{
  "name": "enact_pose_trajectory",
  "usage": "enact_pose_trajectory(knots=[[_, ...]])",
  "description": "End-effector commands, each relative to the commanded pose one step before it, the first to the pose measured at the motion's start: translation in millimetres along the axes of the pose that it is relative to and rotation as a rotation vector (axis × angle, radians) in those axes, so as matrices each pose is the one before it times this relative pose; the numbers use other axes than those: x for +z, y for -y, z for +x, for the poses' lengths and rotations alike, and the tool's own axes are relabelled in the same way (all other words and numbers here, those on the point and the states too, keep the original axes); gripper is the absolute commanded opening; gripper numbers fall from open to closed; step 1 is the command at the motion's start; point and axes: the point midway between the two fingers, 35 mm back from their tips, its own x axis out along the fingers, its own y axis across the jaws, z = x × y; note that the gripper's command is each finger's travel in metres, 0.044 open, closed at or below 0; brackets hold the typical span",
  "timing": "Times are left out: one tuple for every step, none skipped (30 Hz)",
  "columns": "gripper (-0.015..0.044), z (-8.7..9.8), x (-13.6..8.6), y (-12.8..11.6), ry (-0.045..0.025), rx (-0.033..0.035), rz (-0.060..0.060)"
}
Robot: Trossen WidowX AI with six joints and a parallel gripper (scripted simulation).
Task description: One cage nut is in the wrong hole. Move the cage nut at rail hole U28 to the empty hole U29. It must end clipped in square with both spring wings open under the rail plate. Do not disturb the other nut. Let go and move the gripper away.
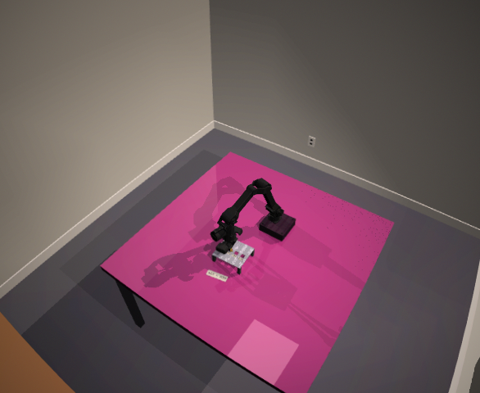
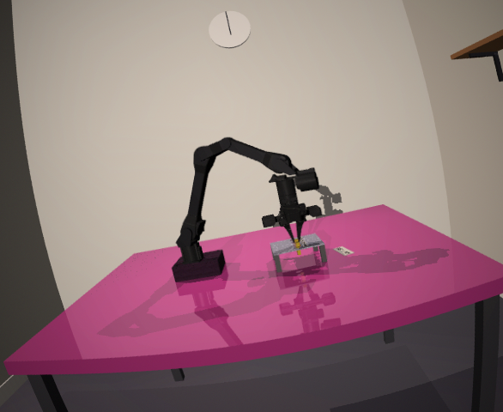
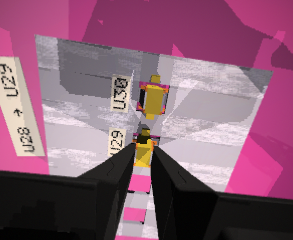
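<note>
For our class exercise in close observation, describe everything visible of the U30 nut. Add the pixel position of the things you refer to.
The U30 nut (image 3: 154,99) looks like yellow metal, a boxy body with a narrow tab at each end. It sits in its hole beside the U30 label (image 3: 120,93), dark gaps and orange-pink edging around it. The gripper (image 1: 230,250) (image 2: 296,239) (image 3: 144,150) is not touching it. Its underside is hidden.

The top view looks steeply down from far off; exterior faces the table (image 1: 316,270) (image 2: 354,305) side-on; wrist closely shares their rail plate (image 1: 245,248) (image 2: 282,245) (image 3: 211,135).

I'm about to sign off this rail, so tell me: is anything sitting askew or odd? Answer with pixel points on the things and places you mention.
Yes, the cage nut (image 3: 143,156) in the gripper (image 2: 297,241) (image 3: 145,150): it sits low in hole U29, leaving a dark gap at the U30 end, so it looks unseated.
</note>
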Motion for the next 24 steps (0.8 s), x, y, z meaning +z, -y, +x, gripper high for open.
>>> enact_pose_trajectory(knots=[[0.0036,0.05,0.28,0.24,0.00250,-0.00265,0.0047],[0.0036,0.03,-0.01,0.05,0.00000,0.00000,0.0000],[0.0036,0.05,-0.03,0.10,0.00000,-0.00001,0.0000],[0.0036,0.07,-0.03,0.12,0.00000,-0.00001,0.0000],[0.0036,0.08,-0.04,0.15,0.00000,-0.00001,0.0000],[0.0063,-0.27,-0.17,-0.69,-0.00245,0.00267,-0.0047],[0.0089,0.00,0.00,0.00,0.00000,0.00000,0.0000],[0.0115,0.00,0.00,0.00,0.00000,0.00000,0.0000],[0.0141,0.00,0.00,0.00,0.00000,0.00000,0.0000],[0.0168,0.00,0.00,0.00,0.00000,0.00000,0.0000],[0.0194,0.00,0.00,0.00,0.00000,0.00000,0.0000],[0.0220,0.00,0.00,0.00,0.00000,0.00000,0.0000],[0.0246,0.00,0.00,0.00,0.00000,0.00000,0.0000],[0.0273,0.00,0.00,0.00,0.00000,0.00000,0.0000],[0.0299,0.00,0.00,0.00,0.00000,0.00000,0.0000],[0.0325,0.00,0.00,0.00,0.00000,0.00000,0.0000],[0.0351,0.00,0.00,0.00,0.00000,0.00000,0.0000],[0.0378,0.00,0.00,0.00,0.00000,0.00000,0.0000],[0.0404,0.00,0.00,0.00,0.00000,0.00000,0.0000],[0.0430,0.00,0.00,0.00,0.00000,0.00000,0.0000],[0.0440,0.00,0.00,0.00,0.00000,0.00000,0.0000],[0.0440,0.00,0.00,0.00,0.00000,0.00000,0.0000],[0.0440,0.00,0.00,0.00,0.00000,0.00000,0.0000],[0.0440,-2.74,0.01,-0.23,0.00001,0.00003,0.0000]])
